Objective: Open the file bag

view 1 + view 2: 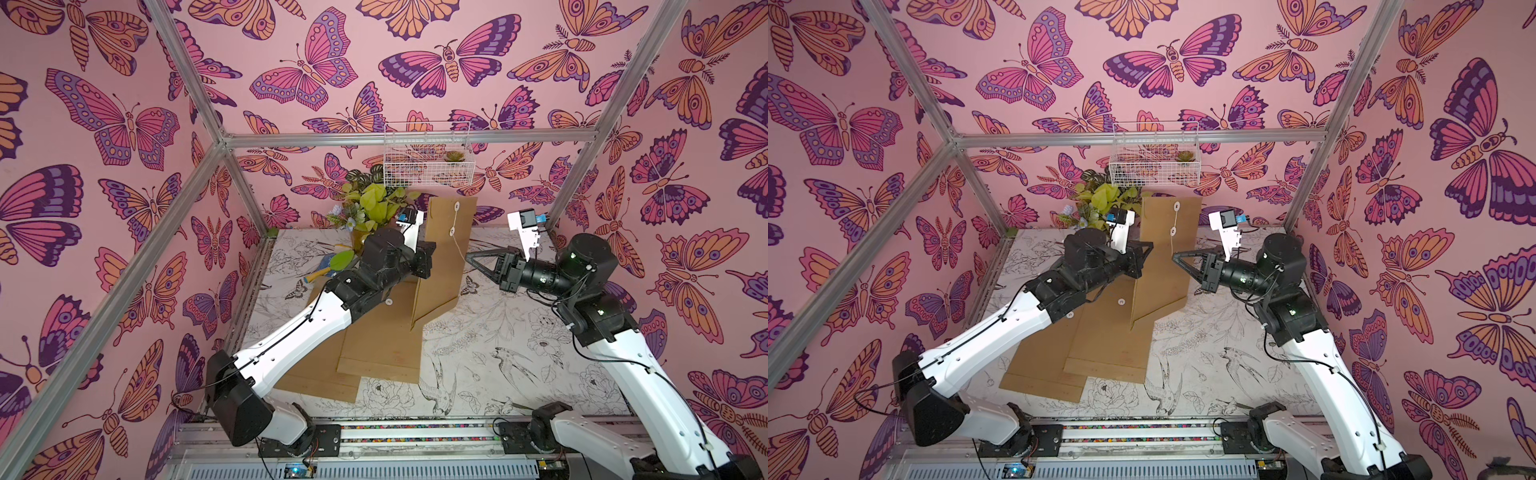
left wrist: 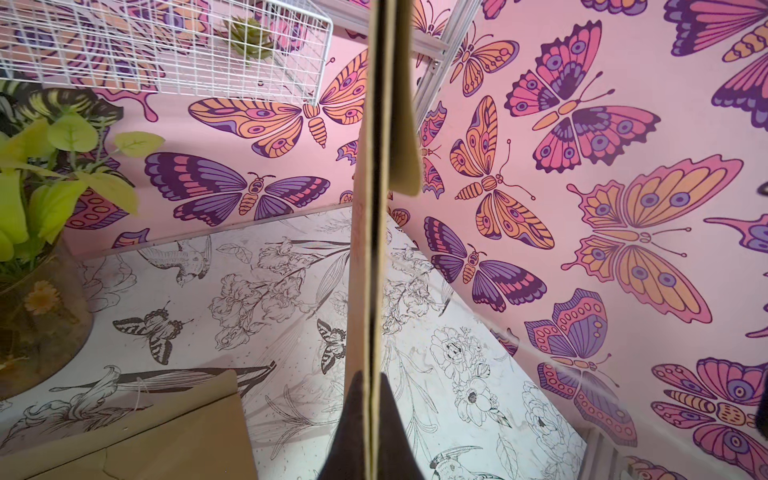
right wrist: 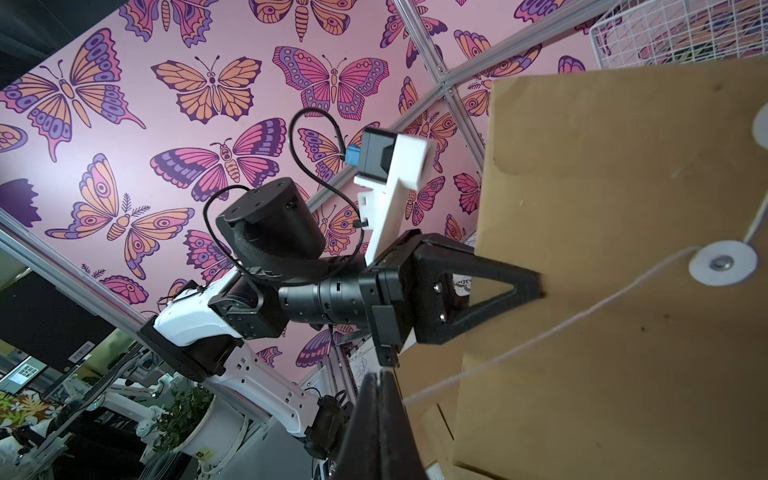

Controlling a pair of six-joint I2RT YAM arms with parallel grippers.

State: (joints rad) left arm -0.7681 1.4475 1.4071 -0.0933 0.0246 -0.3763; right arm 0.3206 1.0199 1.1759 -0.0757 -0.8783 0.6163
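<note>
The file bag (image 1: 446, 266) (image 1: 1163, 270) is a brown paper envelope held upright over the table. My left gripper (image 1: 431, 249) (image 1: 1149, 249) (image 2: 372, 376) is shut on its side edge. The left wrist view shows the bag edge-on (image 2: 368, 249) with its flap (image 2: 401, 124) bent slightly away. Two white discs sit on its face: the upper one (image 1: 457, 205) on the flap, the lower one (image 1: 452, 230) (image 3: 722, 262) on the body. A white string (image 3: 540, 328) (image 1: 459, 247) runs from the lower disc to my right gripper (image 1: 468, 256) (image 1: 1174, 255) (image 3: 380, 374), which is shut on it.
More brown file bags (image 1: 374, 345) lie flat on the table under the left arm. A vase of leafy plants (image 1: 368, 208) stands at the back left. A white wire basket (image 1: 426, 153) hangs on the back wall. Metal frame posts (image 1: 582, 174) rise at the corners.
</note>
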